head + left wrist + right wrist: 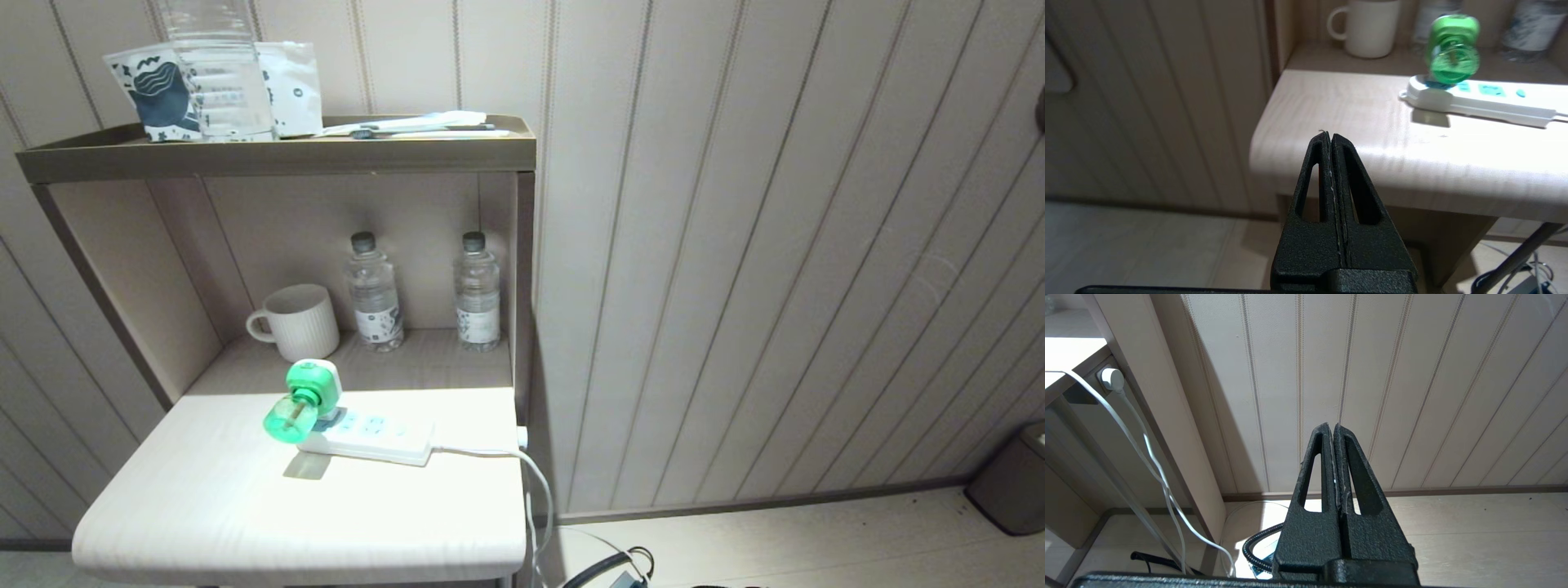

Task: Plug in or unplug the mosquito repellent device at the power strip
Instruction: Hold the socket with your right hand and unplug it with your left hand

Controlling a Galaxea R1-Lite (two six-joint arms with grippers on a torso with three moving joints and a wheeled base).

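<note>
Nearest the robot: the left pincer, black, its two fingers pressed flat together and gripping nothing, hung in front of the table's front edge, a little above the tabletop's level and well apart from the things on it. The right pincer, likewise closed and empty, pointed at the panelled wall and the pale floor to the table's right. Neither arm showed in the head view. Next: a pale wood-grain table, brightly lit, its front part bare. On its back half lay the power strip, a flat white bar with pale-blue socket faces, running left to right, its white cord leaving the right end and dropping over the table's right edge. The mosquito repellent device stood plugged into the socket at the strip's left end, green head uppermost, green bottle tilted forward and to the left. Behind the table, in the open shelf recess: a white ribbed mug at left, handle to the left, then two clear water bottles with dark caps, upright and apart. Farthest, on the shelf top: a large clear bottle, printed packets and some flat white items. A grey bin stood on the floor at far right.
</note>
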